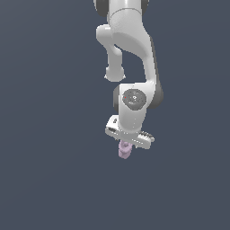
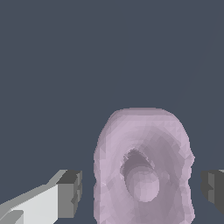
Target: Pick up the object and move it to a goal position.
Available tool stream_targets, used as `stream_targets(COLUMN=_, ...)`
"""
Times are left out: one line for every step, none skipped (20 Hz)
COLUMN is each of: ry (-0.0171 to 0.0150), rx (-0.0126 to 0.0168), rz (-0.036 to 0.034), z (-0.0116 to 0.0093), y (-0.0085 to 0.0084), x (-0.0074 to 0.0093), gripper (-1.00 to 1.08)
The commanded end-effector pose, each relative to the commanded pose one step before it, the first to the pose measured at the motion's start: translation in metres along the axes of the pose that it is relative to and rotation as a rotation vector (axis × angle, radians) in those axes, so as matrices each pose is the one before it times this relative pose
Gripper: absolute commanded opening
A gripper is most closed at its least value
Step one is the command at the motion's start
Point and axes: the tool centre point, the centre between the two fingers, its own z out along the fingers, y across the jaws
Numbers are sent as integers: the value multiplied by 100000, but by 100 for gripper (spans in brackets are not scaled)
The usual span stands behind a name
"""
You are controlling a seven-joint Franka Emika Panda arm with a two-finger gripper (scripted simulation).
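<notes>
The object (image 2: 144, 166) is a pale lilac-pink lumpy piece with a round ring-like hollow. In the wrist view it fills the space between the two dark fingertips (image 2: 70, 192), with a narrow gap on each side. My gripper (image 2: 141, 192) is open around it, and the pads do not touch it. In the exterior view the object (image 1: 124, 150) shows just under the white hand, and my gripper (image 1: 126, 147) points down over it. The fingers themselves are mostly hidden there.
A plain dark blue-grey surface (image 1: 49, 170) lies all around. The white arm (image 1: 130, 40) comes down from the top of the exterior view. No other objects show.
</notes>
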Motion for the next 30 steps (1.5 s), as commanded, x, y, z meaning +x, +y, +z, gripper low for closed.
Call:
stream_targets(ry=-29, rx=-28, rz=71, z=1269, y=8, x=-58, gripper=100)
stream_targets(ry=9, rx=-6, rz=68, z=334, y=25, x=11, gripper=100)
stream_targets(ry=0, rx=0, rz=0, z=255, y=-16, x=1, gripper=100)
stream_targets(ry=0, rx=0, rz=0, z=173, y=-17, x=12, gripper=100)
stream_targets(ry=0, rx=0, rz=0, z=90, y=-18, x=24, gripper=100)
stream_targets(ry=0, rx=0, rz=0, z=8, y=-19, x=36, gripper=100)
stream_targets(ry=0, rx=0, rz=0, z=-56, y=-17, x=39, gripper=100)
stream_targets(ry=0, rx=0, rz=0, z=-27, y=-5, x=13, gripper=100)
stream_targets(ry=0, rx=0, rz=0, z=0, y=0, x=0, gripper=-100)
stream_targets(ry=0, rx=0, rz=0, z=0, y=0, x=0, gripper=-100)
stream_targets(ry=0, rx=0, rz=0, z=0, y=0, x=0, gripper=-100)
stream_targets(ry=0, rx=0, rz=0, z=0, y=0, x=0, gripper=-100)
stream_targets(ry=0, rx=0, rz=0, z=0, y=0, x=0, gripper=-100)
stream_targets(ry=0, rx=0, rz=0, z=0, y=0, x=0, gripper=-100)
stream_targets(ry=0, rx=0, rz=0, z=0, y=0, x=0, gripper=-100)
stream_targets(ry=0, rx=0, rz=0, z=0, y=0, x=0, gripper=-100)
stream_targets(ry=0, rx=0, rz=0, z=0, y=0, x=0, gripper=-100)
stream_targets(ry=0, rx=0, rz=0, z=0, y=0, x=0, gripper=-100)
stream_targets(ry=0, rx=0, rz=0, z=-7, y=8, x=-17, gripper=-100)
stream_targets(ry=0, rx=0, rz=0, z=-36, y=33, x=18, gripper=-100)
stream_targets(ry=0, rx=0, rz=0, z=-109, y=99, x=54, gripper=-100)
stream_targets(ry=0, rx=0, rz=0, z=-183, y=165, x=90, gripper=-100)
stream_targets(ry=0, rx=0, rz=0, z=-259, y=234, x=127, gripper=-100)
stream_targets(ry=0, rx=0, rz=0, z=-337, y=303, x=166, gripper=-100)
stream_targets(ry=0, rx=0, rz=0, z=-411, y=371, x=203, gripper=-100)
stream_targets(ry=0, rx=0, rz=0, z=-482, y=434, x=239, gripper=-100)
stream_targets(ry=0, rx=0, rz=0, z=-549, y=493, x=272, gripper=-100)
stream_targets(ry=0, rx=0, rz=0, z=-612, y=549, x=304, gripper=-100)
stream_targets(ry=0, rx=0, rz=0, z=-670, y=600, x=333, gripper=-100)
stream_targets(ry=0, rx=0, rz=0, z=-725, y=648, x=361, gripper=-100)
